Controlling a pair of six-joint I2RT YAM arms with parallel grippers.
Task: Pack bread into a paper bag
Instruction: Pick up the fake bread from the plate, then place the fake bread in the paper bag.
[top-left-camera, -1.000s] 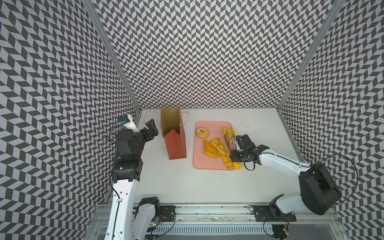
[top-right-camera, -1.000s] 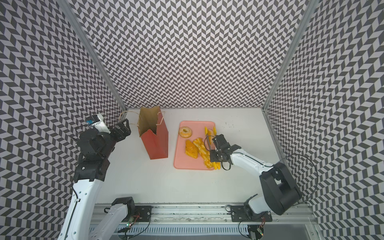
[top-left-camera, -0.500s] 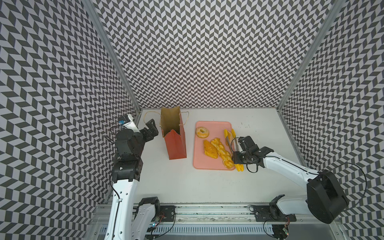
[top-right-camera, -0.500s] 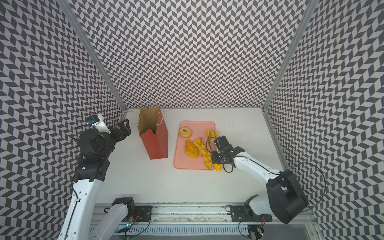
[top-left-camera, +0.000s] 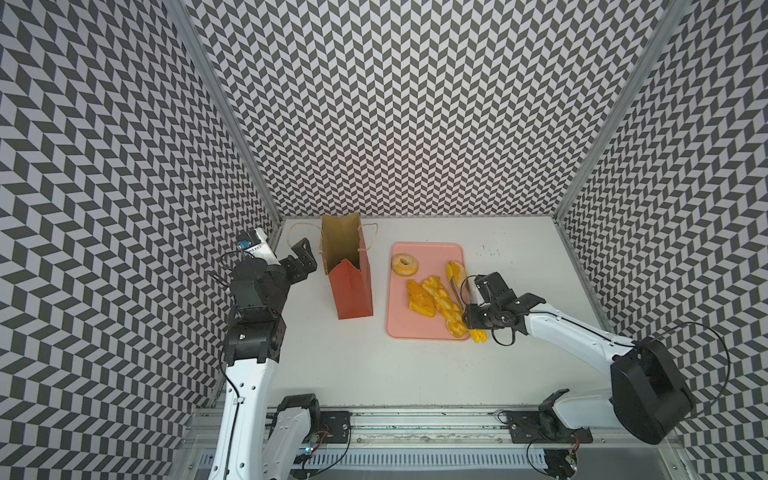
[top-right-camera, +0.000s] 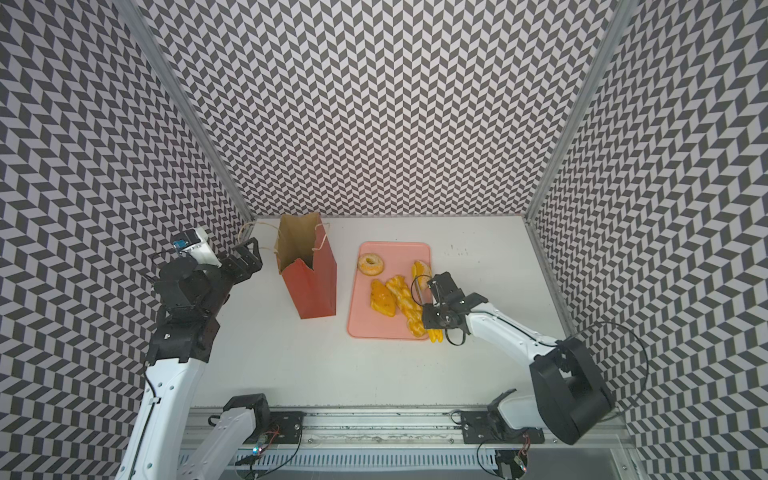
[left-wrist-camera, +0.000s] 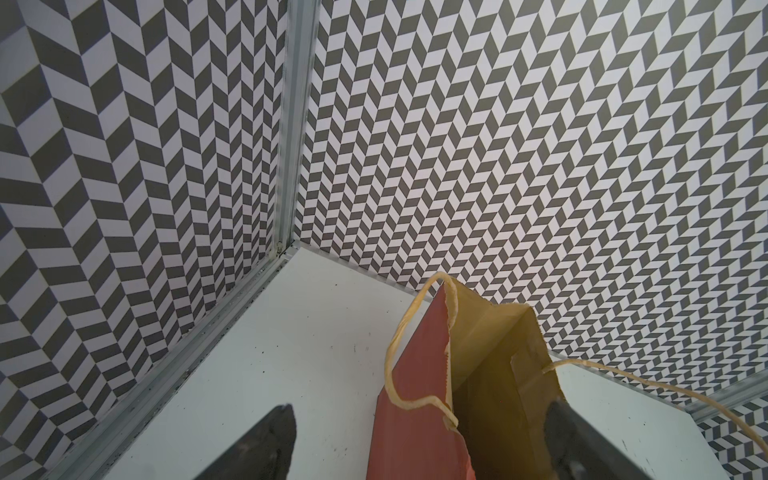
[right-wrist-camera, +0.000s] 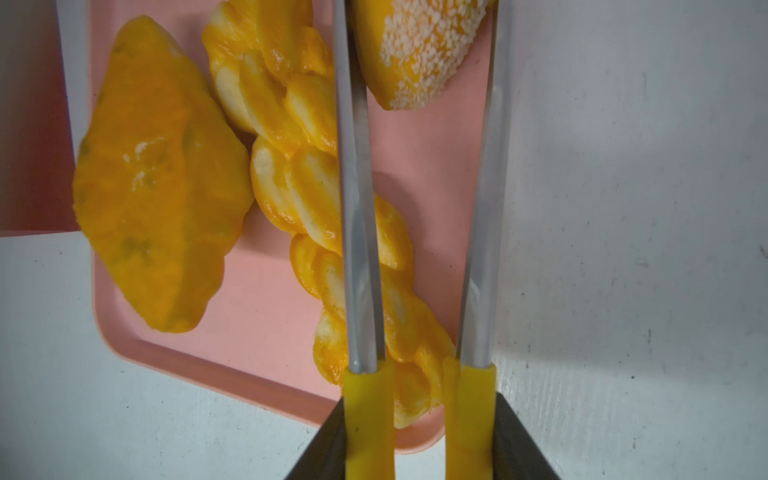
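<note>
Your right pincer (top-left-camera: 473, 319) was clamped on the tongs (right-wrist-camera: 359, 249). Its black fingers (right-wrist-camera: 515, 453) pressed the two yellow sleeves toward each other, with a gap left between them. The metal arms ran straight out ahead of that pincer, over the near edge of the tray (top-left-camera: 428, 251). At their far end the bun (right-wrist-camera: 419, 50) lay between the arms. Both arms looked to be against it, but these views did not show whether it was pinched. The loaf (right-wrist-camera: 299, 166) lay on the tray under one arm, slanting outward from close beneath the pincer. The croissant (right-wrist-camera: 158, 174) lay just beside the loaf, on the side away from the tongs. The donut (top-left-camera: 404, 264) sat farther out from the pincer, beyond the croissant, near the tray corner toward the bag.

Your left pincer (top-left-camera: 305, 259) stood wide apart and held nothing. The bag (top-left-camera: 351, 291) stood upright on the counter (top-left-camera: 415, 374) just ahead of it, mouth open. It was near the fingertips but apart from them in both top views. In the left wrist view, its near wall and one twine loop (left-wrist-camera: 389, 357) showed in the gap between the fingers. The bag stood between this pincer and the tray, so all the bread lay beyond it.
</note>
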